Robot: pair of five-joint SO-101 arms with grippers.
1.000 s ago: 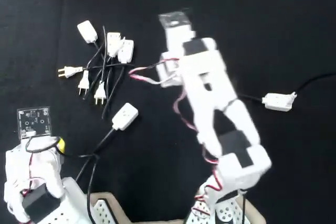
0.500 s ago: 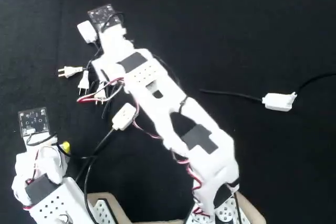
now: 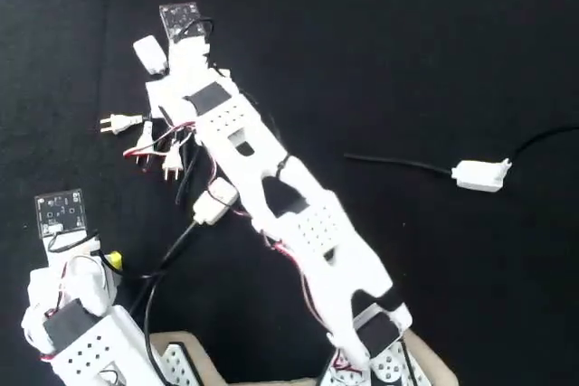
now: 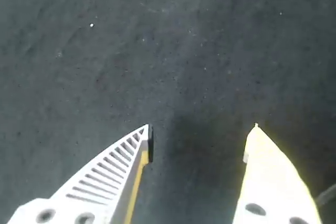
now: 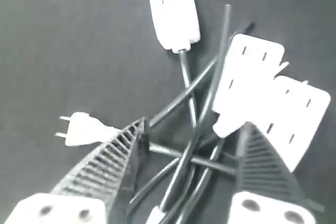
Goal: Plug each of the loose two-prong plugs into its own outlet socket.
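The right claw point(image 5: 194, 124) hangs with its jaws spread wide and nothing held, poised over the knot of black cords point(image 5: 195, 150) that crosses the gap between them. Just outside one fingertip lies a white two-prong plug point(image 5: 84, 129), its prongs pointing away from the claw. Just outside the other fingertip sit the paired sockets point(image 5: 262, 87), touching each other, and farther beyond the tips is a single socket point(image 5: 173, 9), slots up. This placing is new: a second ago this arm pointed up the middle of the table, well apart from the tangle. It has since swung across and settled over it, with only a small shift in the last half second. I judge the approach done and the pick-up next, with one plug already seated; the crossed cords may drag neighbours along when a plug is lifted. A lone socket point(image 3: 479, 174) lies far off on the arm's other side. The left claw point(image 4: 201, 129), jaws likewise apart and empty, hovers over bare black cloth point(image 4: 157, 40).
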